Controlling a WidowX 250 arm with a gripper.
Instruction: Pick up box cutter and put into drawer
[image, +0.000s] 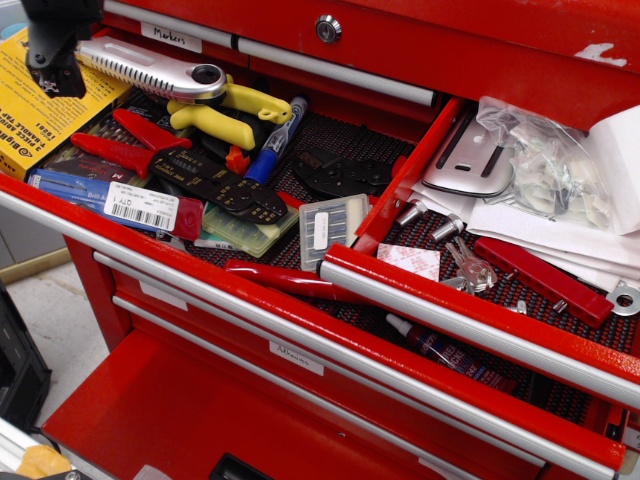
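A black pincer (52, 60) hung at the top-left corner, at about ten o'clock in the view, its tip low over the blunt, non-holed end of the box cutter (150, 68). Only a dark block showed, so whether its jaws stood wide or narrow could not be told; it held nothing visible.

The box cutter lay silver and curved along the back of the wide left drawer, its round hole pointing toward three o'clock, resting on yellow pliers (225, 110) and beside a yellow box (45, 115). Red-handled pliers (125, 145) lay just below it, at six o'clock.

The target drawer (480, 305), narrower, sat at three o'clock, holding papers (540, 230), a plastic bag (540, 165), keys (470, 268) and a red bar (540, 280).

Judged from this, the grasp would go best across the cutter's slim body near its middle, jaws square to its length, lifting straight up to clear the pliers beneath before travelling toward three o'clock.
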